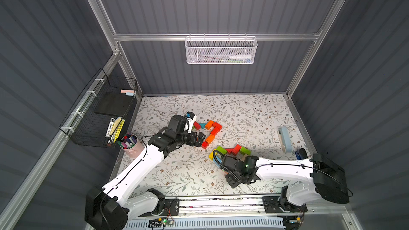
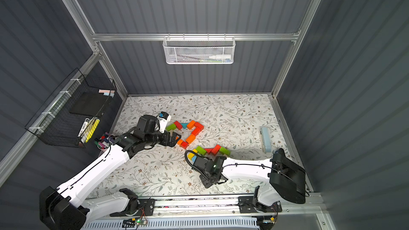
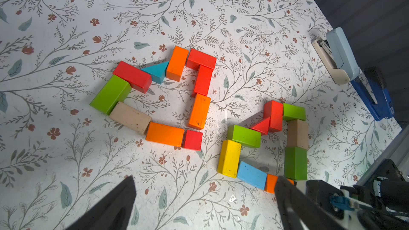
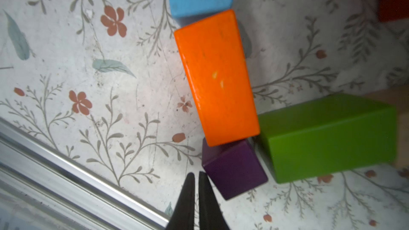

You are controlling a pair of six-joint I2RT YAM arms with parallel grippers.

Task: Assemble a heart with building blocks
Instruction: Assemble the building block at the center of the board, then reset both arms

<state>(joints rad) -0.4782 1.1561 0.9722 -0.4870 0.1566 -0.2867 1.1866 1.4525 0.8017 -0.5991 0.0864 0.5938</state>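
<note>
The building blocks lie on the floral table in two groups. One group is a closed loop [image 1: 209,132] [image 2: 188,132] of green, red, teal, orange and tan pieces, with an orange brick [image 3: 164,134] and a red cube [image 3: 192,140] on one side. The other group [image 1: 232,151] holds a yellow brick [image 3: 229,158], a blue brick [image 3: 251,175], green, red and tan pieces. My left gripper [image 3: 204,186] [image 1: 200,139] hangs open and empty beside the loop. My right gripper [image 4: 196,174] is shut on nothing, its tips right beside a purple cube [image 4: 234,171] that touches an orange brick [image 4: 218,78] and a green brick [image 4: 327,138].
A pale blue stapler [image 1: 284,138] and a dark blue one [image 1: 298,154] lie near the right wall. A pink cup of marker pens [image 1: 130,143] stands at the left edge. The left wall carries a black wire basket [image 1: 99,111], the back wall a white mesh basket [image 1: 220,50].
</note>
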